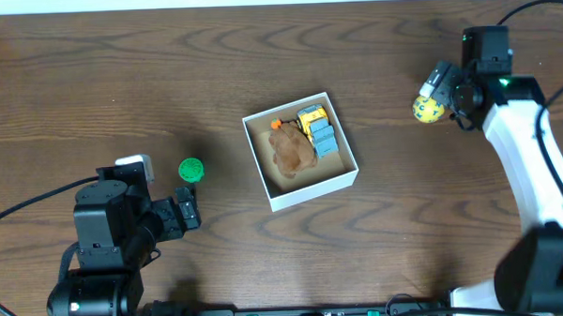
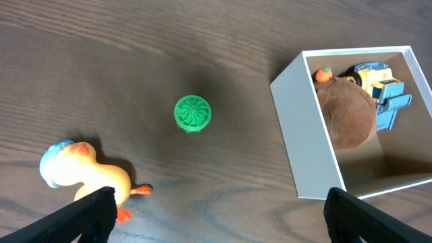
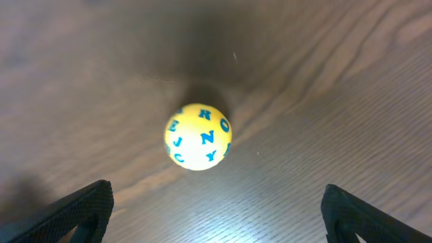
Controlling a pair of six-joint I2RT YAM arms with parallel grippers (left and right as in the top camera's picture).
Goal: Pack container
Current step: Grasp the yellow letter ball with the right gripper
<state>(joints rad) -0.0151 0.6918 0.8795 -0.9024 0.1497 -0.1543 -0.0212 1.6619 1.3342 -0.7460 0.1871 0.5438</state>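
The container (image 1: 313, 191) is a square white box with a tan inside, at the table's middle; it also shows in the left wrist view (image 2: 307, 135). It holds a brown plush (image 1: 292, 150), a yellow-and-blue toy truck (image 1: 317, 129) and a small orange piece (image 1: 276, 124). My left gripper (image 1: 185, 210) is open and empty, left of the box (image 2: 216, 217). A green ribbed disc (image 2: 192, 113) and a yellow duck (image 2: 84, 173) lie ahead of it. My right gripper (image 1: 440, 87) is open (image 3: 216, 210) just above a yellow letter ball (image 3: 198, 136).
The duck is hidden under the left arm in the overhead view; the green disc (image 1: 191, 170) shows there. The ball (image 1: 428, 109) lies to the right of the box. Cables run along both table sides.
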